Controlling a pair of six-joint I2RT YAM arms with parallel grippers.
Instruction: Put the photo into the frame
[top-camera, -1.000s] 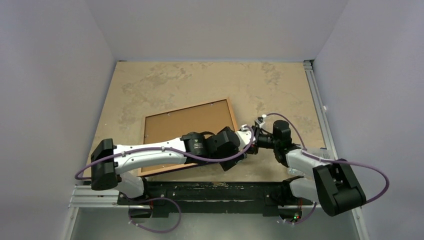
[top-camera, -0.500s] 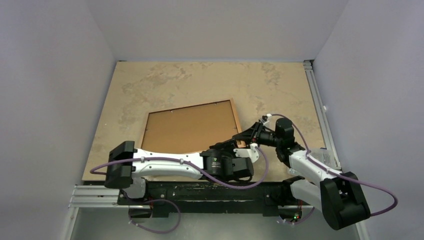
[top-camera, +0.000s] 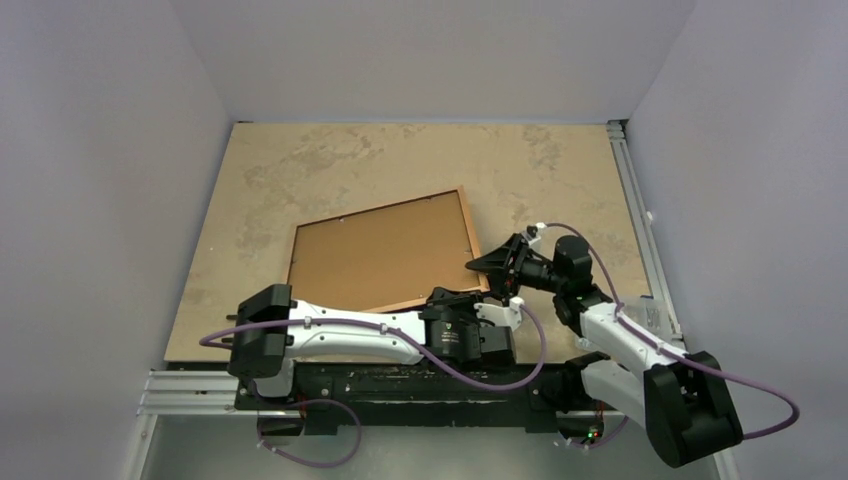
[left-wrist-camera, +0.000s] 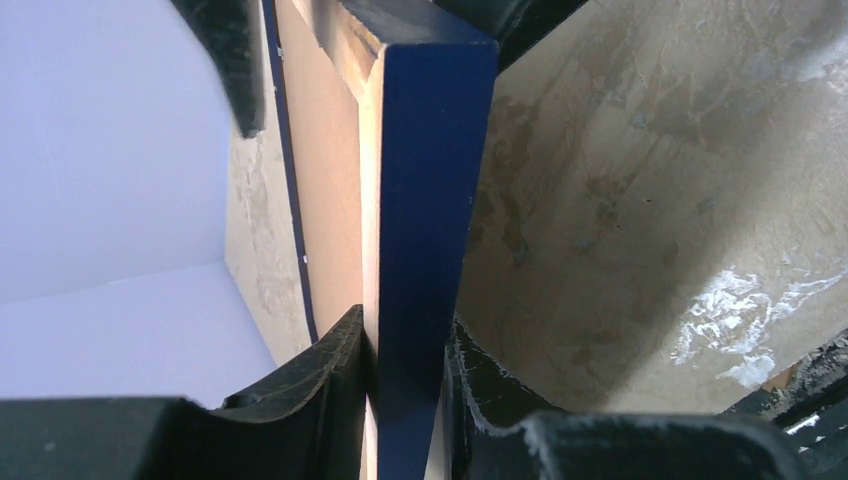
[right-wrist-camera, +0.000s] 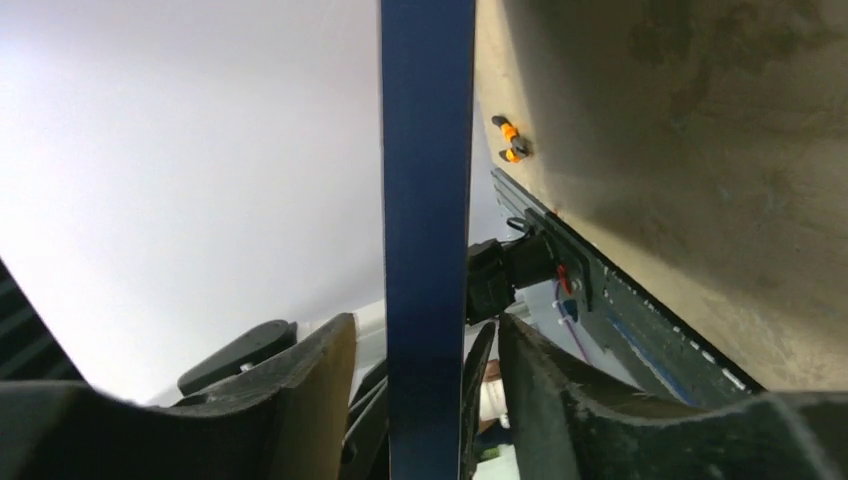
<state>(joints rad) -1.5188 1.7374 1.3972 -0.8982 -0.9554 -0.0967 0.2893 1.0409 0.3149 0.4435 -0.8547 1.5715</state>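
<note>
The frame (top-camera: 380, 250) is held back up above the table, its light brown back and thin rails showing. My left gripper (top-camera: 452, 296) is at the frame's near right corner. In the left wrist view both fingers of this gripper (left-wrist-camera: 405, 350) press on the dark blue rail (left-wrist-camera: 425, 200), so it is shut on the frame. My right gripper (top-camera: 482, 266) straddles the frame's right edge. In the right wrist view the blue rail (right-wrist-camera: 425, 200) runs between that gripper's (right-wrist-camera: 425, 345) spread jaws, with a gap on each side. The photo is out of view.
The tan mottled tabletop (top-camera: 400, 165) stretches behind and to the left of the frame. A metal rail (top-camera: 635, 200) runs along the table's right edge, and an orange clip (right-wrist-camera: 508, 140) lies by the near left corner. Grey walls close in on three sides.
The left gripper has closed on the frame's corner. The right gripper has opened off the rail. The frame has turned slightly.
</note>
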